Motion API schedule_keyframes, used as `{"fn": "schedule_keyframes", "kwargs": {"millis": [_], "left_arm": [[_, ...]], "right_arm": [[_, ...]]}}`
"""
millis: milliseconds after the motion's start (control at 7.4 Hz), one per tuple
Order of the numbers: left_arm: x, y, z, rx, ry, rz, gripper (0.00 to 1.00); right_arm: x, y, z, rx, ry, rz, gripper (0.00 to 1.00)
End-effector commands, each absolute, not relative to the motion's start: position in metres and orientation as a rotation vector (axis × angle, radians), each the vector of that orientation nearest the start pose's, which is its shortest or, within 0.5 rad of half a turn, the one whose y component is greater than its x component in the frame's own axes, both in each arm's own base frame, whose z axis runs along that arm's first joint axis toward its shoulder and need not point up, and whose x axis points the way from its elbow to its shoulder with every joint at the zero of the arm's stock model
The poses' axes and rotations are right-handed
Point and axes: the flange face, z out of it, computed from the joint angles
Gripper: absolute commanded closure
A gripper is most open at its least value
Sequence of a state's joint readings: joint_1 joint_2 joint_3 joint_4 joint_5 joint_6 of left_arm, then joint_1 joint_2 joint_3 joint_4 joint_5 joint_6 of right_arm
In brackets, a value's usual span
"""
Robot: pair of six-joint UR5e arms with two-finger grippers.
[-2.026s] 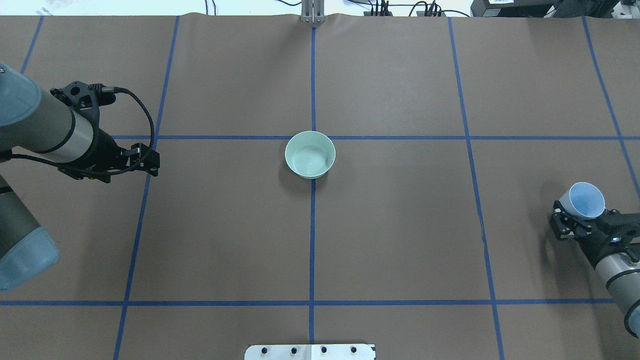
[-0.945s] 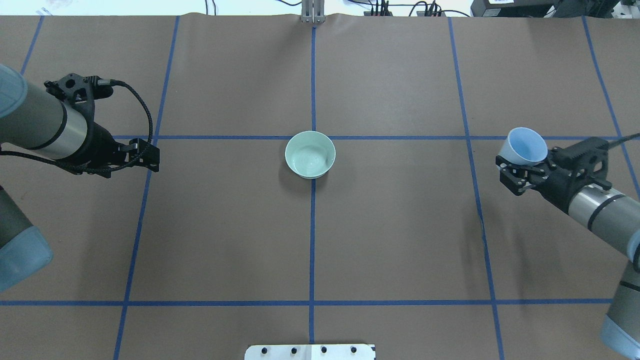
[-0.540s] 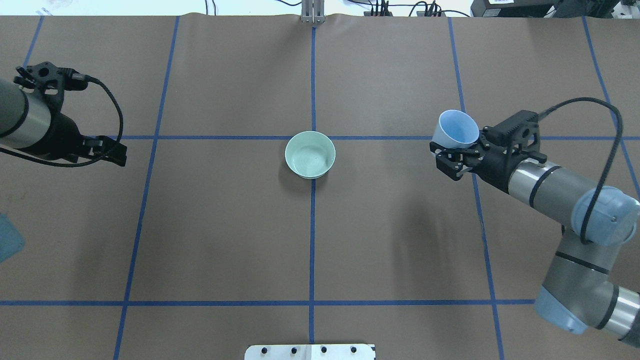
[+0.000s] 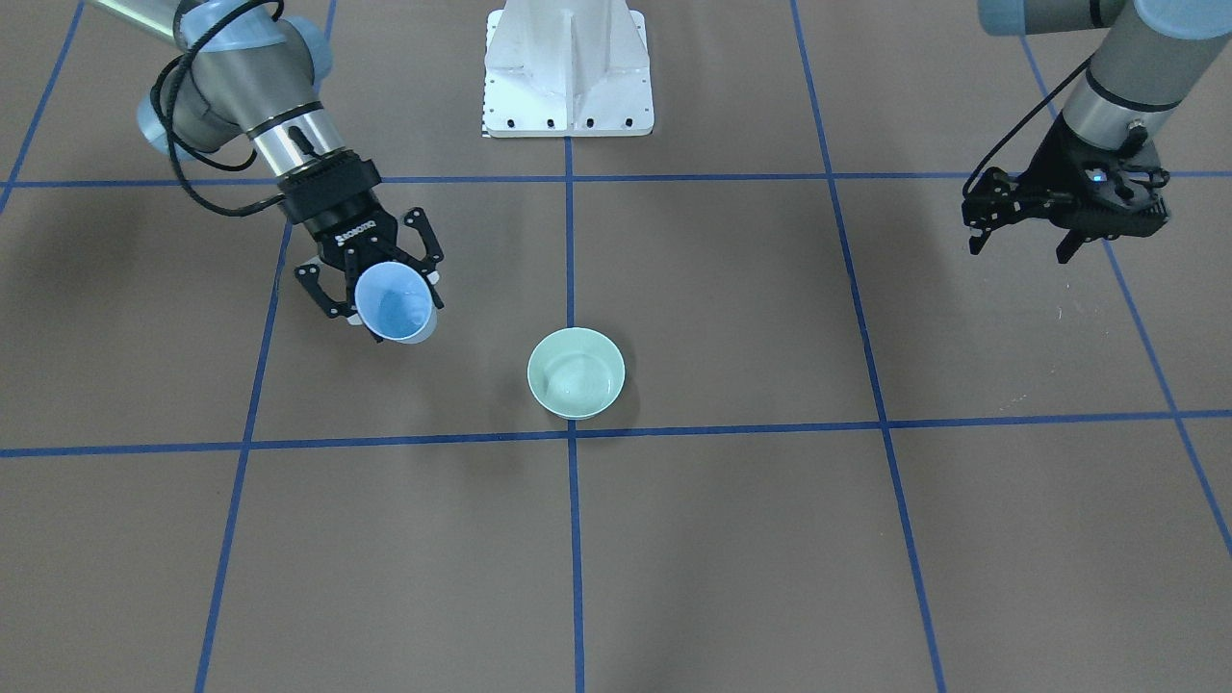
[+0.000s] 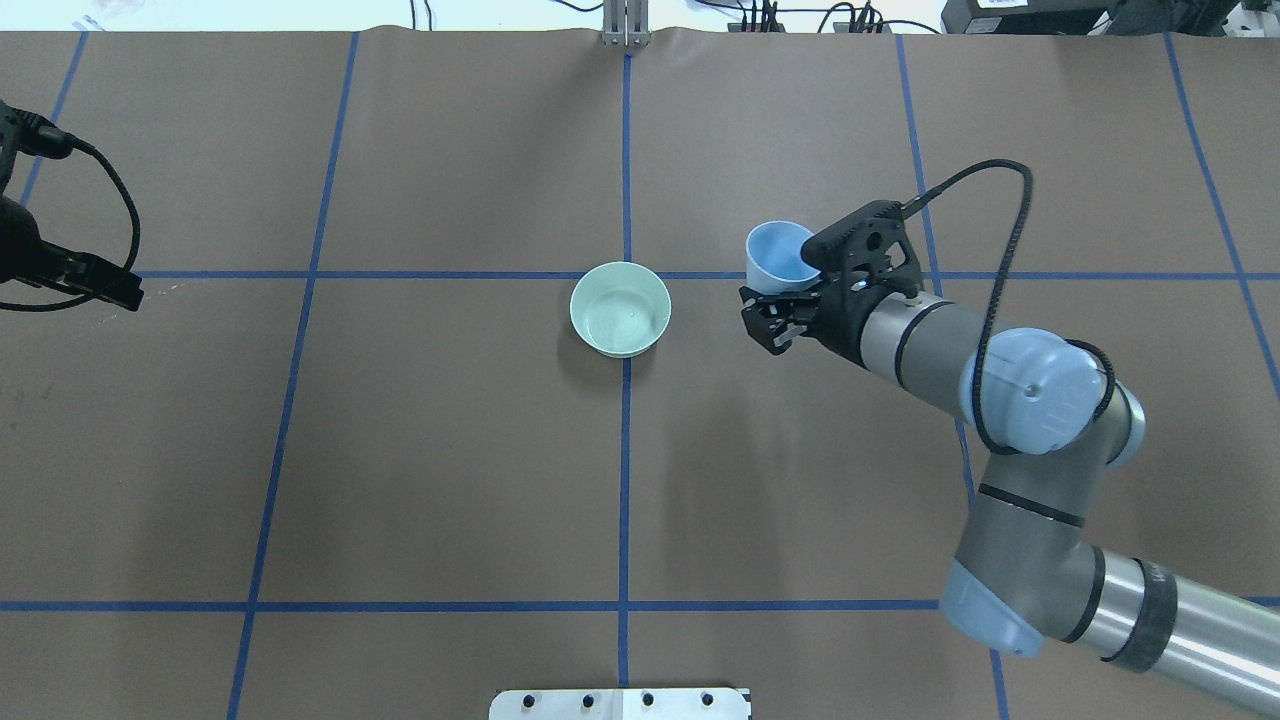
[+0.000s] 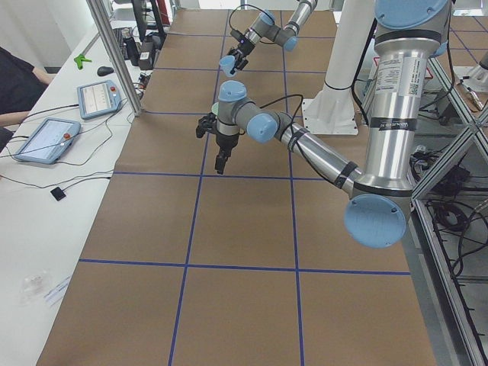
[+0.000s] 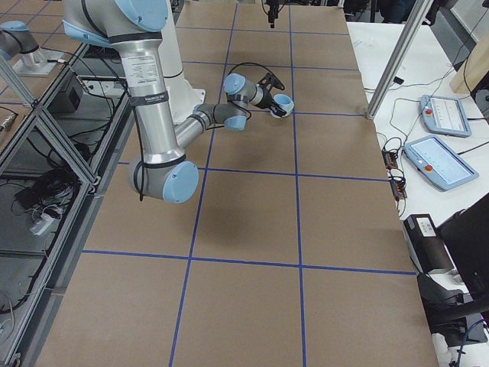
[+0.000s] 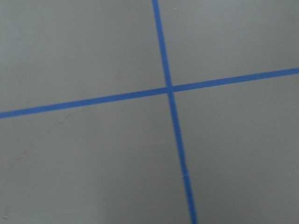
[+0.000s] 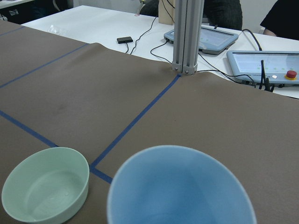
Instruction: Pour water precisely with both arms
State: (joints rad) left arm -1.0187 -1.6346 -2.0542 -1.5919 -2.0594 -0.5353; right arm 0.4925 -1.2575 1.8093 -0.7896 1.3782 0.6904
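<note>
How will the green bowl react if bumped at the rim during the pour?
Low and wide, the green bowl would probably slide rather than tip if the blue cup bumps it. It looks rigid and light; the little water likely adds scant weight.

Blue tape lines (image 5: 624, 480) grid the brown table (image 5: 440, 440); an aluminium post (image 9: 187, 32) stands at its far edge, two tablets (image 9: 264, 63) beyond.

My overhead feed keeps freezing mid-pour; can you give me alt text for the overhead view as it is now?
The right hand holds a pale blue cup, roughly upright, just right of the pale green bowl at the centre of the brown table, not yet over it. The left hand sits at the far left edge, holding nothing.
</note>
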Motion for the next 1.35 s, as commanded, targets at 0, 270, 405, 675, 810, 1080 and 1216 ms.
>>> {"fn": "schedule_keyframes", "kwargs": {"millis": [0, 270, 405, 675, 810, 1080, 1216], "left_arm": [[0.179, -0.471, 0.412, 0.225, 0.685, 0.148, 0.0], [0.179, -0.474, 0.423, 0.206, 0.674, 0.14, 0.0], [0.178, -0.475, 0.424, 0.205, 0.674, 0.138, 0.0], [0.176, -0.476, 0.425, 0.205, 0.671, 0.133, 0.0], [0.173, -0.478, 0.429, 0.202, 0.667, 0.131, 0.0], [0.17, -0.48, 0.431, 0.208, 0.663, 0.139, 0.0], [0.17, -0.48, 0.431, 0.208, 0.663, 0.14, 0.0]], "right_arm": [[-0.49, -0.387, 0.258, 0.907, -0.897, -0.268, 1.0], [-0.526, -0.377, 0.241, 0.92, -0.852, -0.318, 1.0], [-0.535, -0.381, 0.23, 0.908, -0.836, -0.328, 1.0], [-0.541, -0.384, 0.224, 0.868, -0.815, -0.363, 1.0], [-0.537, -0.394, 0.229, 0.806, -0.826, -0.399, 1.0], [-0.537, -0.41, 0.228, 0.735, -0.814, -0.443, 1.0], [-0.537, -0.43, 0.213, 0.662, -0.846, -0.464, 1.0]]}}
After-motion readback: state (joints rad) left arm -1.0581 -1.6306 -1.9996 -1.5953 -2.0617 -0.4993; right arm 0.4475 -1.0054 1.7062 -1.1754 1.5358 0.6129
